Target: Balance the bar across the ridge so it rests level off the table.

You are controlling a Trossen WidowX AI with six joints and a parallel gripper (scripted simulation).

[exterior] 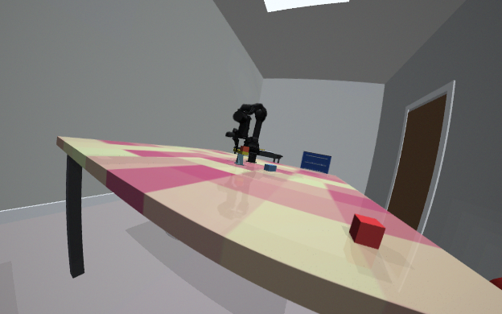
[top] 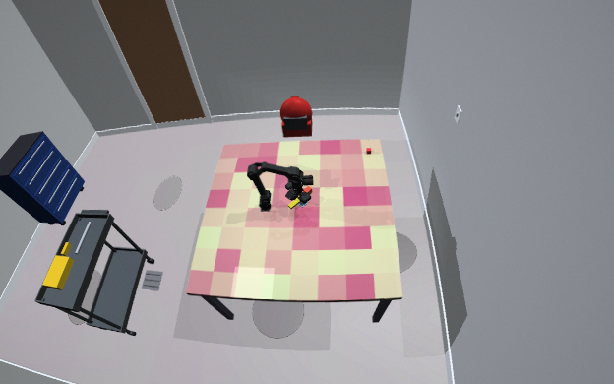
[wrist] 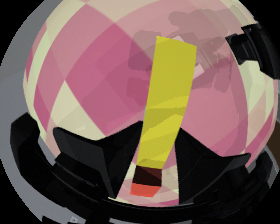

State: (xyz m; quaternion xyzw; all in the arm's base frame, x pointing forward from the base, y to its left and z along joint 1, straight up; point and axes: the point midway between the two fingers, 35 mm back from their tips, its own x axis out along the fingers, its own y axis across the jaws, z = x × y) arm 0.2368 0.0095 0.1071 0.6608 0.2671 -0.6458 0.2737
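Observation:
The yellow bar (top: 293, 203) (exterior: 244, 153) (wrist: 168, 110) lies about level on top of the light-blue ridge (exterior: 240, 159), above the table. An orange-red block (top: 307, 190) (exterior: 244, 149) (wrist: 145, 190) is at one end of the bar. My gripper (top: 297, 196) (wrist: 159, 128) points down with its fingers on both sides of the bar, very near its sides. The fingers stand slightly open, no longer clamped on it. The arm and fingers hide part of the bar and ridge in the top view, so the exact contact is hard to see.
A small blue block (exterior: 270, 167) lies on the table near the ridge. A red cube (top: 368, 151) (exterior: 368, 231) lies near the table's far right corner in the top view. The table top (top: 332, 238) is checkered pink and cream.

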